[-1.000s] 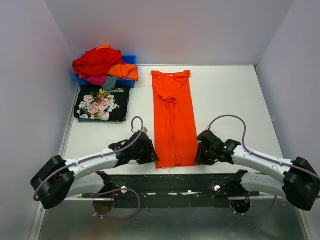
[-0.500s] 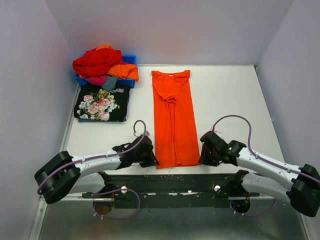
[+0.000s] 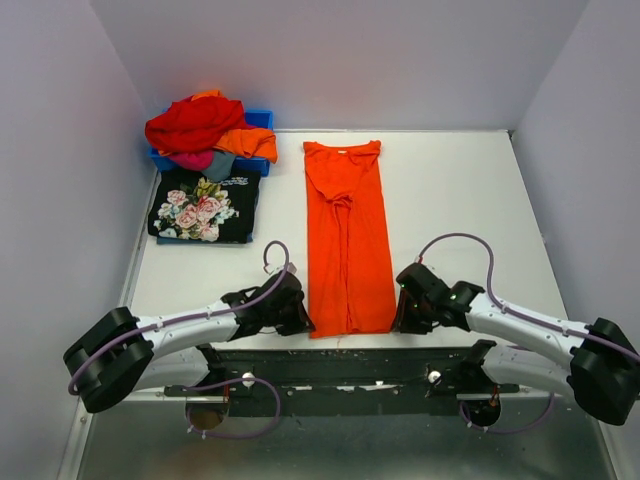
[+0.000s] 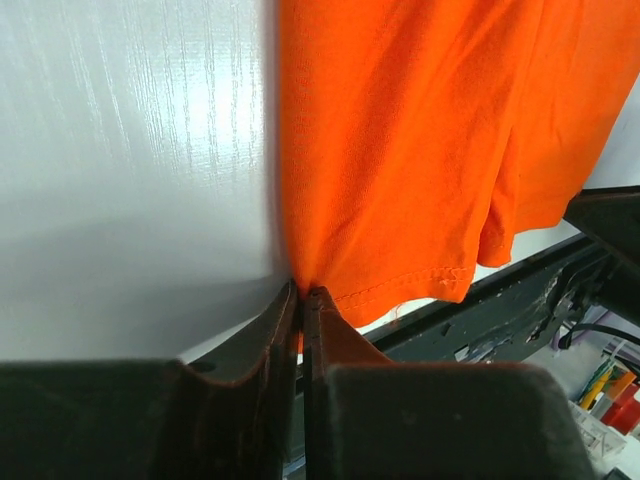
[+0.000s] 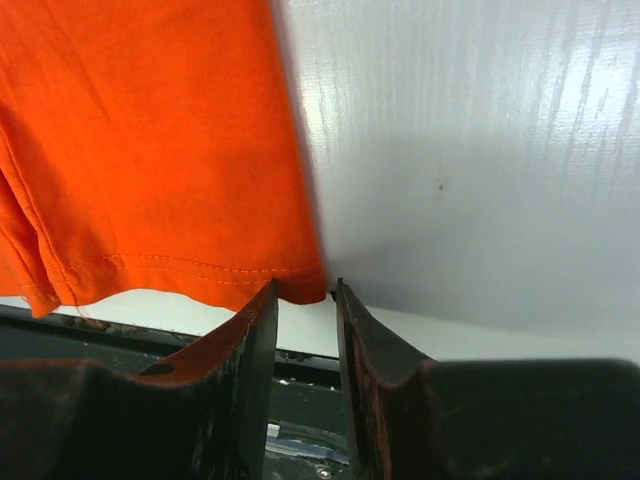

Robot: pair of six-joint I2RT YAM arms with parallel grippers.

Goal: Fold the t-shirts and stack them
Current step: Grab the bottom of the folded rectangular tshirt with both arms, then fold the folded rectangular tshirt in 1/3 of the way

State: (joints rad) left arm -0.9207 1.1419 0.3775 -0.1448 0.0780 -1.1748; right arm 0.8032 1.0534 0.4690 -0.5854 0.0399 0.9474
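The plain bright orange t-shirt (image 3: 345,235) lies folded into a long narrow strip down the middle of the white table, collar at the far end. My left gripper (image 3: 304,322) is shut on the shirt's near left hem corner; in the left wrist view the jaws (image 4: 302,292) pinch orange cloth (image 4: 400,150). My right gripper (image 3: 399,314) is at the near right corner. In the right wrist view its jaws (image 5: 305,290) stand slightly apart, with the hem corner (image 5: 300,283) between the tips. The black rose-print t-shirt (image 3: 205,205) lies folded at the far left.
A blue bin (image 3: 262,119) at the far left corner holds a heap of red, orange, pink and grey t-shirts (image 3: 195,122). The black arm-mount frame (image 3: 340,365) runs along the table's near edge, just below the hem. Grey walls close in the table on three sides.
The left gripper has shifted slightly toward the near edge at the shirt's hem corner. The right one backed off, then came in again to the corner. The shirt has stayed put.
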